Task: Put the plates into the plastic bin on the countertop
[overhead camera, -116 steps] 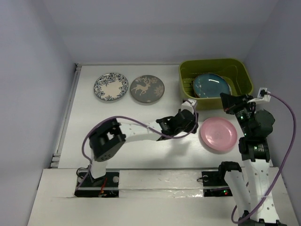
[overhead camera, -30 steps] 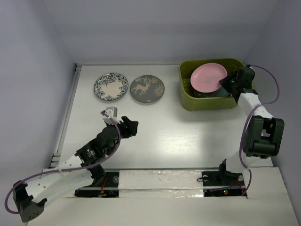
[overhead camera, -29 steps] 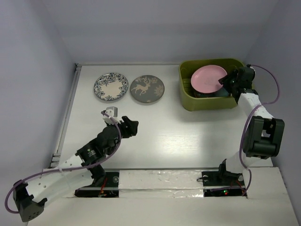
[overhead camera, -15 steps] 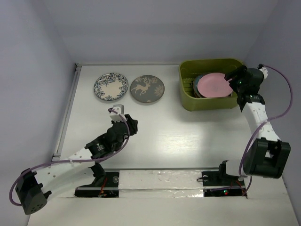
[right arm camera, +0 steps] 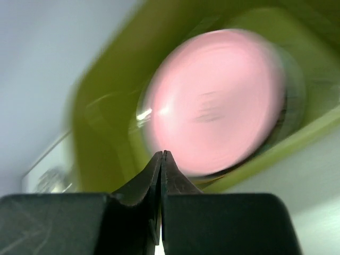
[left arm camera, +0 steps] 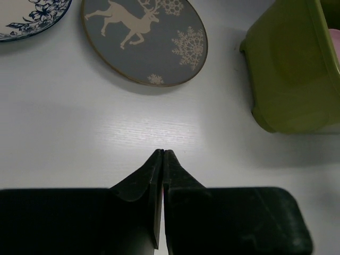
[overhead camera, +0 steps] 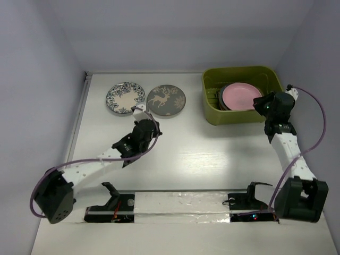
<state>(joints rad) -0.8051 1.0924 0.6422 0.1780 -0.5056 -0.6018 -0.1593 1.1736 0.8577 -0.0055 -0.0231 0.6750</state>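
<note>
The pink plate (overhead camera: 241, 95) lies on top of a stack inside the olive-green plastic bin (overhead camera: 211, 109); it also shows blurred in the right wrist view (right arm camera: 218, 101) inside the bin (right arm camera: 101, 133). The grey deer plate (overhead camera: 166, 100) and the blue-white floral plate (overhead camera: 125, 98) lie on the white countertop (overhead camera: 212, 154). The deer plate (left arm camera: 143, 40), floral plate (left arm camera: 32, 13) and bin (left arm camera: 289, 69) show in the left wrist view. My left gripper (overhead camera: 154, 130) is shut and empty, just in front of the deer plate (left arm camera: 162, 152). My right gripper (overhead camera: 258, 105) is shut and empty at the bin's right front rim (right arm camera: 162, 154).
Pale lilac walls close in the countertop at left, back and right. A white strip (overhead camera: 180, 204) with the arm bases runs along the near edge.
My right gripper has let go of the pink plate, which now lies flat in the bin, and has drawn back toward the bin's rim. My left arm has reached forward toward the deer plate.
</note>
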